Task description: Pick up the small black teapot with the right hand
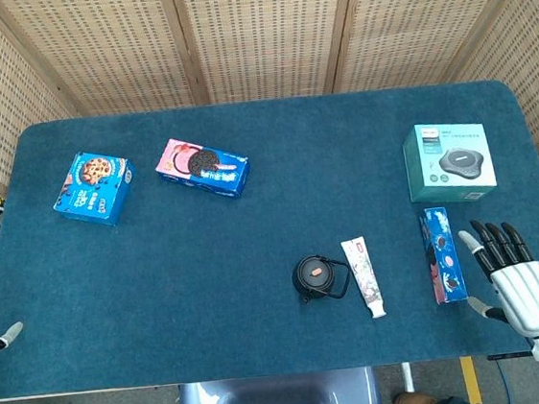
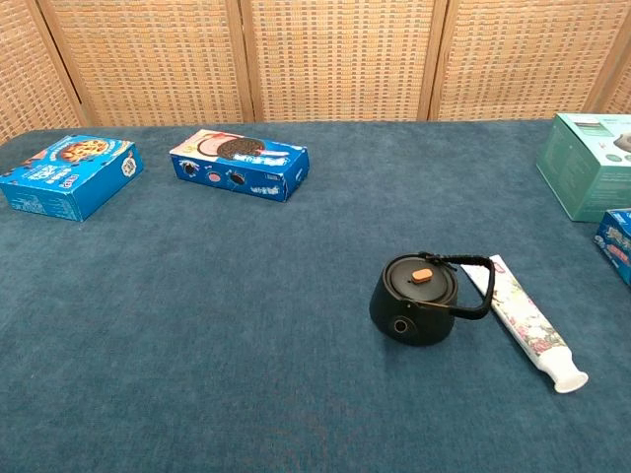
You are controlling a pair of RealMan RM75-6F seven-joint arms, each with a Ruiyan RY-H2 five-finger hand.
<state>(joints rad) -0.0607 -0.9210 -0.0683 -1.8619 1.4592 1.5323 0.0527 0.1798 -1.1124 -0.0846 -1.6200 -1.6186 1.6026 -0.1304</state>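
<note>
Right hand (image 1: 516,272) hovers with fingers spread, holding nothing, at the table's near-right edge. From it, the small black teapot (image 1: 314,277) sits toward nine o'clock, its handle lying beside the tube (image 1: 363,277).

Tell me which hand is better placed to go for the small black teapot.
Right. The right hand is open over the table's near right edge, nearer the small black teapot; only the left hand's fingertips show at the far left edge.

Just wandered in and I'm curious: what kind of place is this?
Probably a robot test setup, not a home: a blue-carpeted table, woven screens behind it, and a mechanical right hand near assorted groceries.
</note>
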